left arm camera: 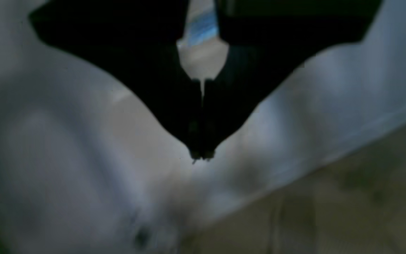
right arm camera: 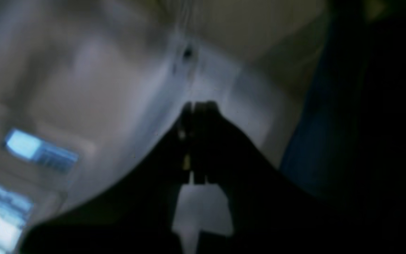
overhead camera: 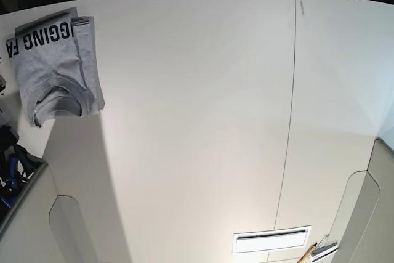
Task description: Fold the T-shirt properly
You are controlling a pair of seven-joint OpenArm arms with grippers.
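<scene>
Left gripper [left arm camera: 202, 155], seen from its wrist camera, has its dark fingers pressed together at the tips, only a thin slit higher up; nothing visibly pinched between them. Right gripper [right arm camera: 198, 106] likewise pressed together in its own wrist view, holding nothing that can be made out. Both wrist views are badly blurred: pale, washed-out surfaces behind the fingers, a tan area low on the right in the left wrist view, blue-lit patches at the left edge of the right wrist view. What these surfaces are cannot be told.

Base view is sharp and shows what the wrist views do not. Table [overhead camera: 203, 121]: wide, white, with a thin dark seam running down its right part. T-shirt [overhead camera: 55, 69]: heather grey, folded into a compact bundle at the table's far left corner, ribbed neck band curving along its near edge, black capital lettering along the far edge, partly cut off by the fold. Neither gripper nor arm appears in the base view. Small dark and blue objects at the left edge are too cropped to identify.
</scene>
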